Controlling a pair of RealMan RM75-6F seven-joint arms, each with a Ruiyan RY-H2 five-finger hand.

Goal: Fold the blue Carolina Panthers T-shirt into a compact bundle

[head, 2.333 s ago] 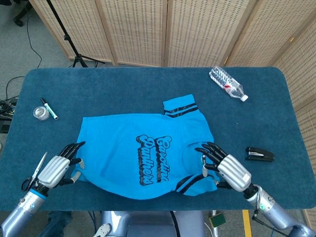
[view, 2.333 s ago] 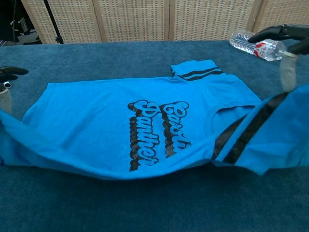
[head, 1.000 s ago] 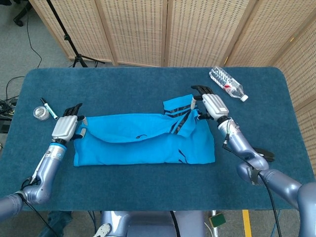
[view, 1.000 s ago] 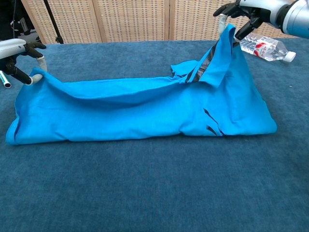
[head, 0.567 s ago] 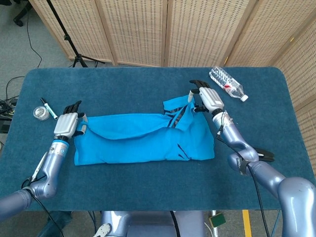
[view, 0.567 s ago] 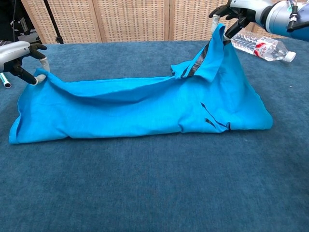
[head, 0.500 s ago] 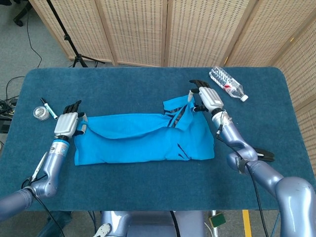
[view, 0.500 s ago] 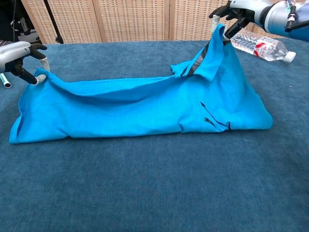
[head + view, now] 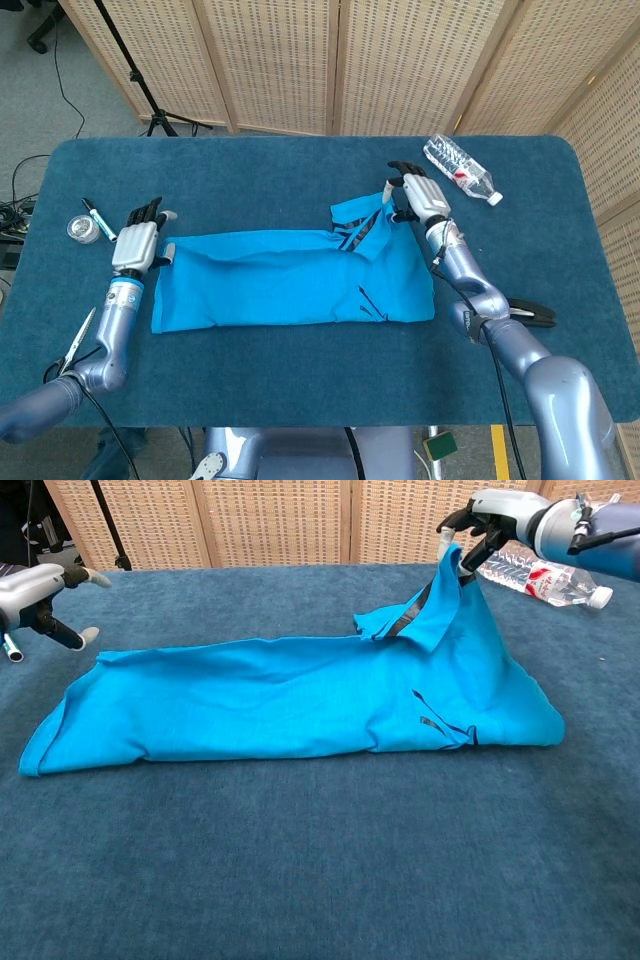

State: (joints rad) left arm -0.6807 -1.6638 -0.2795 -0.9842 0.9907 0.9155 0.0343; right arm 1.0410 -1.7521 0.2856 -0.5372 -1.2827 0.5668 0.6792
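Lying folded in a long band mid-desk (image 9: 300,390), the shirt (image 9: 290,280) has 1 corner pinched up by the right hand (image 9: 420,197), near the bottle (image 9: 460,170). The left hand (image 9: 135,242), fingers apart, holds nothing just beside the shirt's other end.

We cannot see the T-shirt (image 9: 290,285) print; it is folded inside. At the chest view's left edge the left hand (image 9: 35,600) is cut off. The scissors (image 9: 70,350) are partly hidden behind the left arm.
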